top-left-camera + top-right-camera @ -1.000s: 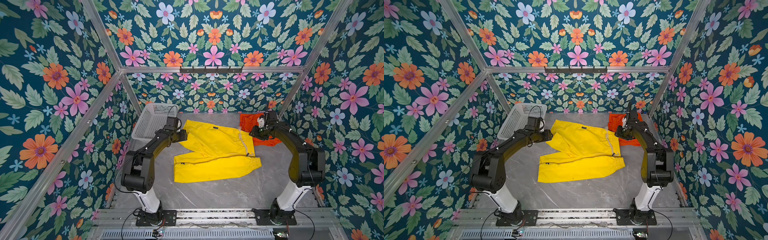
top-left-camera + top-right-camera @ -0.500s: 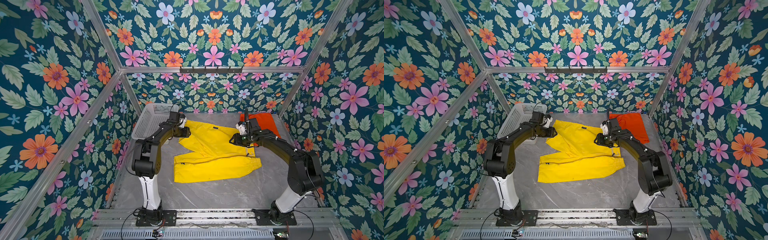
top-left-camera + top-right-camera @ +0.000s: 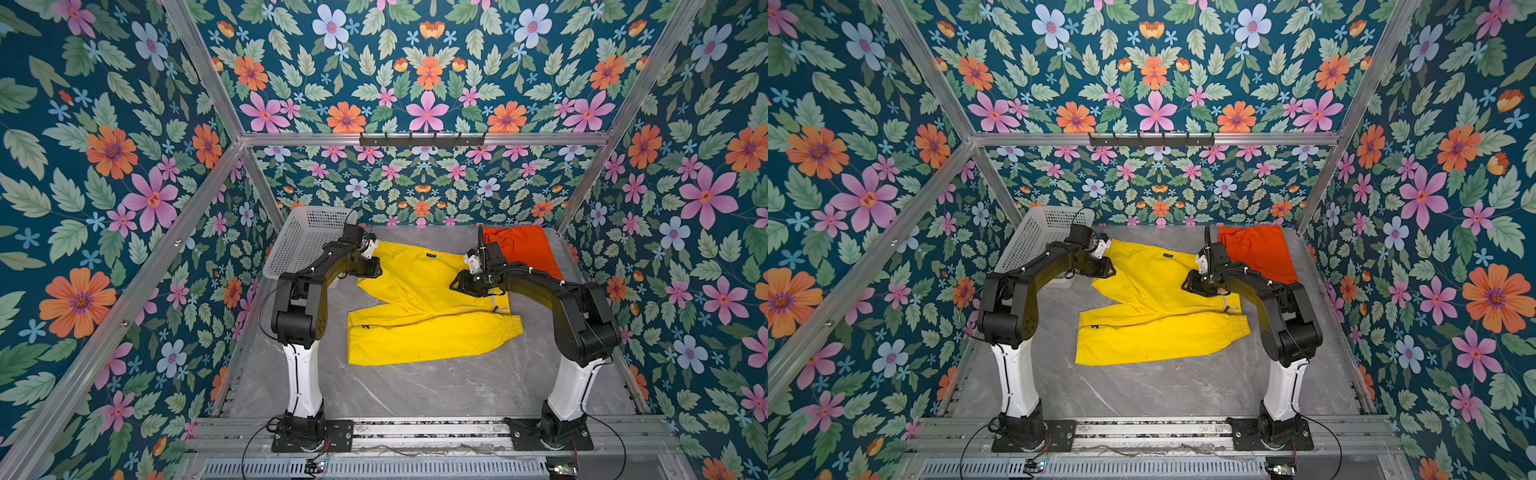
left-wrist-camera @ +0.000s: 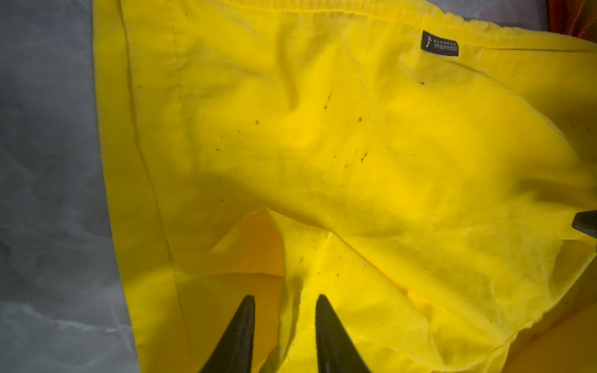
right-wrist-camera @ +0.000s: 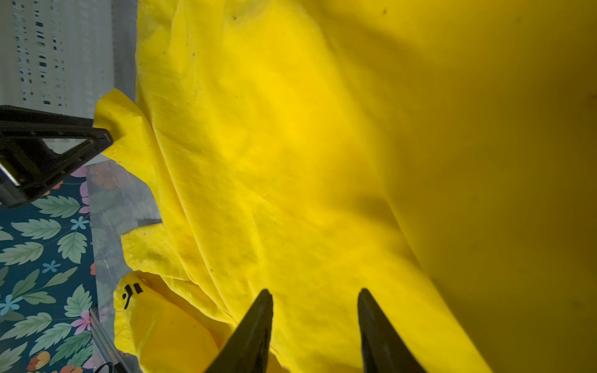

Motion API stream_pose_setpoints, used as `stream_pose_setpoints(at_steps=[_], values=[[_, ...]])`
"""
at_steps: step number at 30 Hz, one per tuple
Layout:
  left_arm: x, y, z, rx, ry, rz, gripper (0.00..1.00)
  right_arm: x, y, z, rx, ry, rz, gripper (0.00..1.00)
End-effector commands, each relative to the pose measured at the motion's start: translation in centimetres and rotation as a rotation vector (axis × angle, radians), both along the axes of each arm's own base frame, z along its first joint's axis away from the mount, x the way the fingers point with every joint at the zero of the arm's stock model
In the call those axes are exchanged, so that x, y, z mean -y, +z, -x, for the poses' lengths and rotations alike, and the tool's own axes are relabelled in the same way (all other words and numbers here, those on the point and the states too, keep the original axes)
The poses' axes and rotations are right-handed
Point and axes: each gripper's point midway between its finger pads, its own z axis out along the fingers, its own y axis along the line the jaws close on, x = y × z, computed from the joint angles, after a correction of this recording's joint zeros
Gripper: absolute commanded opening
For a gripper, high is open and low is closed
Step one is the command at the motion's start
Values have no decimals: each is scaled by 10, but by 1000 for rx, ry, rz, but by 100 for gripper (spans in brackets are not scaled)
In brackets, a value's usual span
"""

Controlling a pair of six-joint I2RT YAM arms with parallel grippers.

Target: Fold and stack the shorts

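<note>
Pinches a raised ridge of the yellow shorts point(image 4: 355, 145) with the left gripper point(image 4: 284, 298), black fingers point(image 4: 239, 332) drawn close on either side of the fold. Shows, from the right wrist view, that same tip with a lifted corner of yellow cloth caught at it. Works at the garment's left edge in both top views, just beside the white perforated basket point(image 3: 303, 237).

Holds the right gripper point(image 5: 315, 290) spread, tips down at the yellow cloth, fabric lying across the gap. Cannot tell whether any of it is caught. Sits at the garment's right side in a top view point(image 3: 455, 286), near the whitish drawstring point(image 3: 496, 305).

Further out, finds the yellow shorts spread on the grey marbled table point(image 3: 415, 386) between the two arms. One leg angled toward the basket, bearing a small black label point(image 4: 440, 43). The other leg laid nearer the arm bases, with a dark logo point(image 5: 130, 292) by its hem. Gathered elastic waistband at the right end.

Past the right arm, finds the orange shorts point(image 3: 528, 249) flat at the far right corner of the table, partly hidden by that arm. Cannot tell whether orange touches yellow. Basket at the far left corner, against the flowered wall.
</note>
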Motion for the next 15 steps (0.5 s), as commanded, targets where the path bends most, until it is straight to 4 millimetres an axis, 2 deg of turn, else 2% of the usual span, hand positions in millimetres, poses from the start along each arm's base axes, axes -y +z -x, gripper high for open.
stream_pose_setpoints(at_steps=[1, 4, 7, 11, 15], values=[[0, 6, 3, -3, -23, 8, 10, -20, 11, -13, 47, 25, -49, 44], [-1, 15, 5, 9, -25, 16, 1, -41, 14, -25, 75, 58, -65, 44], [-3, 23, 10, 16, -27, 25, 0, -59, 10, -41, 84, 62, -84, 44], [-9, 28, 18, 13, -25, 14, 0, -68, -8, -66, 67, 23, -98, 43], [-15, 31, 27, 6, -28, -8, 0, -62, -30, -82, 33, -37, -34, 42]])
